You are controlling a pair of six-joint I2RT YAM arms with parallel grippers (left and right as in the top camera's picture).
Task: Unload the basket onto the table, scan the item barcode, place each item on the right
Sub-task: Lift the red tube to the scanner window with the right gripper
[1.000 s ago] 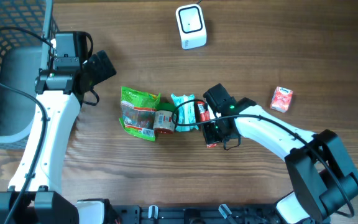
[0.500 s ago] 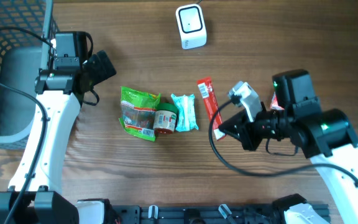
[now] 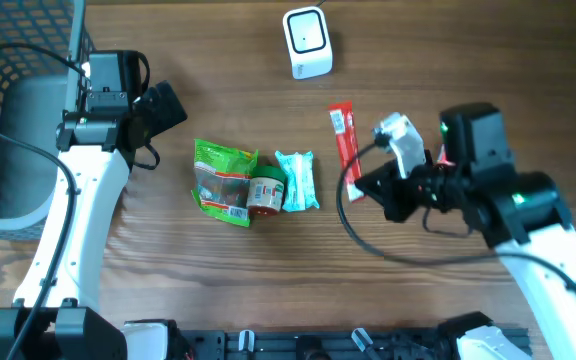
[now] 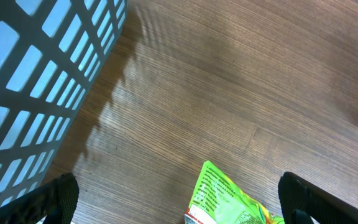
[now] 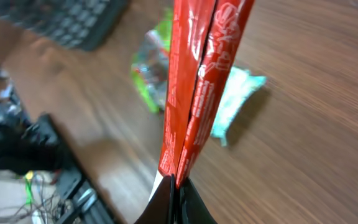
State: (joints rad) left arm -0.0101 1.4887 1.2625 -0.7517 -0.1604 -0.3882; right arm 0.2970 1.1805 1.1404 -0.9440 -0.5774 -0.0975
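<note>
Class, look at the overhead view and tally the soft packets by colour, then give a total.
green packet: 1
teal packet: 1
red packet: 1
Total: 3

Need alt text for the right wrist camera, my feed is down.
A long red packet runs up the middle of the frame, pinched at its lower end by the shut right gripper. Behind it, blurred on the wooden table, lie a teal packet and a green bag.
</note>
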